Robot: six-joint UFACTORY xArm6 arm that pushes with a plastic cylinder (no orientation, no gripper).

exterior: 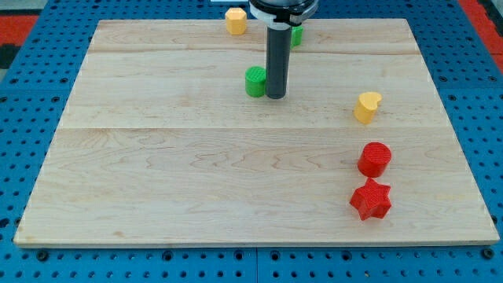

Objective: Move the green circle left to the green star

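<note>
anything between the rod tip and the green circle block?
Nothing. In the camera view my tip sits right against the view's right side of the green circle block; whether they touch, I cannot tell.

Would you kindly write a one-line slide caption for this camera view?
My tip rests beside the green circle on its right, with another green block partly hidden behind the rod near the view's top.

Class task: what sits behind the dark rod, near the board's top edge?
A green block peeks out at the rod's right; the rod covers most of it, hiding its shape.
</note>
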